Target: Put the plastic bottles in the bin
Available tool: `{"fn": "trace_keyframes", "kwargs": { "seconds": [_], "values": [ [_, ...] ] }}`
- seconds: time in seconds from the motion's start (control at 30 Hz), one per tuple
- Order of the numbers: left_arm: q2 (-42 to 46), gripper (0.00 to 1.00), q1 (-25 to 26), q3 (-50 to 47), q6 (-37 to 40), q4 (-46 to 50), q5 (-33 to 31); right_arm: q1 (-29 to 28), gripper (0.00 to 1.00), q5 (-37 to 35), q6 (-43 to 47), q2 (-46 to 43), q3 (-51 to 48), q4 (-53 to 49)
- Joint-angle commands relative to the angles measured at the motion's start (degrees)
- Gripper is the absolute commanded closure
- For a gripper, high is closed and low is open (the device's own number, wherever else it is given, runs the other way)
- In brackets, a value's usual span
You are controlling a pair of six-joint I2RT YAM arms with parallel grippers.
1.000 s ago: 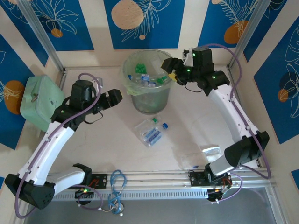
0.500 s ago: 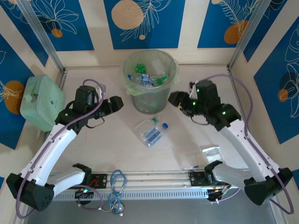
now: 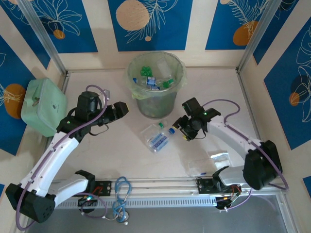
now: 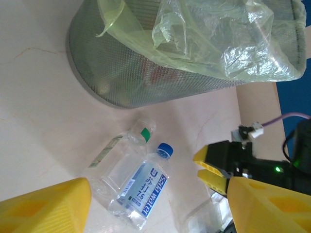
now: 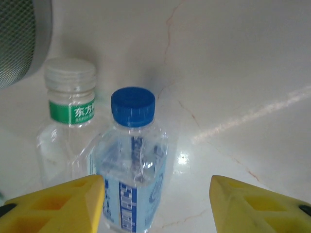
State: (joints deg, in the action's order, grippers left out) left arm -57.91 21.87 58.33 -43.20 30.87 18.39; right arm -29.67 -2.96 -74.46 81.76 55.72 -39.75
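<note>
spot: clear blue-capped plastic bottle (image 5: 131,165) sits just beyond fingers (image 5: 53,204) of right gripper (image 5: 155,199)
axis: lying flat, cap toward gripper
fingers: spread, grabbing nothing

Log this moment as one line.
right end effector: open, facing blue-capped bottle | left end effector: open, empty | bin: bottles inside

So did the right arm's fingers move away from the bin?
Yes. In the top view the right fingers left the bin's rim and came down the picture, ending below the bin beside the blue-capped bottle.
</note>
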Motion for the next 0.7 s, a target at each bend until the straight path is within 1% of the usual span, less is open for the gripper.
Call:
{"fn": "trace_keyframes", "kwargs": {
  "seconds": [0.0, 0.17, 0.37, 0.67],
  "values": [
    [0.2, 0.26, -0.2, -0.6, 0.0, -1.6, 2.5, 0.1, 0.38, 0.6, -2.3, 3.9, 3.0, 1.8],
    [0.6, 0.25, -0.2, -0.7, 0.4, -1.4, 3.2, -0.2, 0.36, 0.9, -2.7, 9.4, 6.2, 2.8],
    [0.4, 0.25, -0.2, -1.3, -0.6, -3.2, 4.2, -0.2, 0.36, 0.8, -3.5, 12.4, 6.7, 3.1],
    [-0.3, 0.26, -0.3, -2.3, -1.8, -5.5, 6.3, -0.3, 0.40, 1.8, -4.1, 15.9, 6.2, 5.6]
  ]
}}
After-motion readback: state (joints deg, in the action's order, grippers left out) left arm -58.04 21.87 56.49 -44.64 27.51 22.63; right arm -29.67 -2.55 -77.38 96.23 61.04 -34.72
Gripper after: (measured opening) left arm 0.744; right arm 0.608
